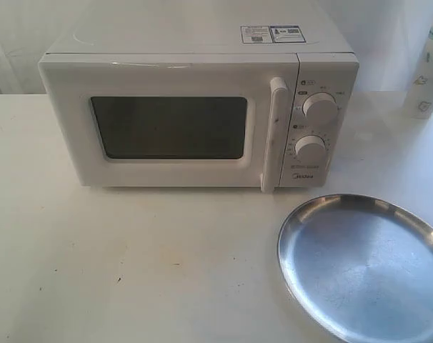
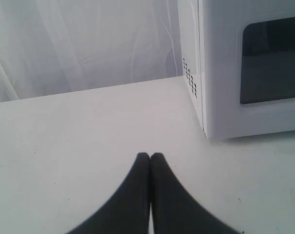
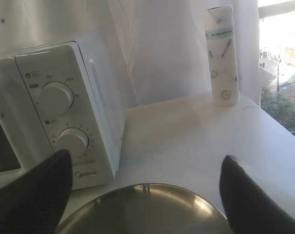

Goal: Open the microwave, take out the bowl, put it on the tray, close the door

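A: Current step?
B: Step one: door (image 1: 166, 78) shut. Closed, empty left gripper (image 2: 150, 157) beside microwave (image 1: 202, 43); bowl unseen, presumably inside. At 3 o'clock of window (image 1: 170, 127), handle (image 1: 274, 136); tray (image 1: 366, 271) at 5 o'clock; right gripper (image 3: 146, 161) spread wide.
A: Next?
B: Hook handle, swing door outward

The microwave (image 1: 195, 107) stands on the table (image 1: 131, 264). The tray (image 1: 359, 271) lies before it, rightward; behind that, perhaps a carton (image 1: 425, 78).

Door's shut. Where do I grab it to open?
Take the tall bar handle on the right edge of the door, beside the dials. Come from the front with the open right claw straddling the bar; it stands proud of the panel.
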Controlling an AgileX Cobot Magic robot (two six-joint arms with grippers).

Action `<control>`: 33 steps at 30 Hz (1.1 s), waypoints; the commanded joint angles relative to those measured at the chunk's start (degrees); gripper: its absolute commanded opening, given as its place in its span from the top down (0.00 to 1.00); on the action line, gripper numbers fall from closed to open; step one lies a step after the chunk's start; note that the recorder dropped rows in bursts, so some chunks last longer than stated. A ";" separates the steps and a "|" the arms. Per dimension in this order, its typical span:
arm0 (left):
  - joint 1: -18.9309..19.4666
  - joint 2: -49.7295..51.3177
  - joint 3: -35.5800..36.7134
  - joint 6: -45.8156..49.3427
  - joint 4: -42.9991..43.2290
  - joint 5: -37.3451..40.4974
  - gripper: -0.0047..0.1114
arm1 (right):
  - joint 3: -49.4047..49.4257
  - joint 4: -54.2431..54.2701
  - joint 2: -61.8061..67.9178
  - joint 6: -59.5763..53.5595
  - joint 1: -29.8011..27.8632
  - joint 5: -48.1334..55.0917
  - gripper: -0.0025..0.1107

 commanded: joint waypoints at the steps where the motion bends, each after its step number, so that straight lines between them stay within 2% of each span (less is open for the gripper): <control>1: -0.35 -0.12 -0.16 0.00 -0.45 -0.23 0.96 | -0.24 -0.13 -0.13 0.03 -0.12 -0.39 0.31; 16: -0.35 -0.12 -0.16 0.00 -0.45 -0.23 0.96 | -0.24 -0.08 -0.13 0.93 -0.12 -0.84 0.31; 21: -0.35 -0.12 -0.16 0.00 -0.45 -0.23 0.96 | -0.24 -0.08 -0.13 3.28 -0.12 -15.77 0.31; 24: -0.35 -0.12 -0.16 0.00 -0.45 -0.23 0.96 | -0.24 -0.08 -0.13 8.83 -0.12 -18.55 0.31; 30: -0.35 -0.12 -0.16 0.00 -0.45 -0.23 0.96 | -0.24 -0.08 -0.13 9.85 -0.12 -22.67 0.31; 33: -0.35 -0.12 -0.16 0.00 -0.45 -0.23 0.96 | -0.24 -0.08 -0.03 15.30 -0.12 -24.58 0.31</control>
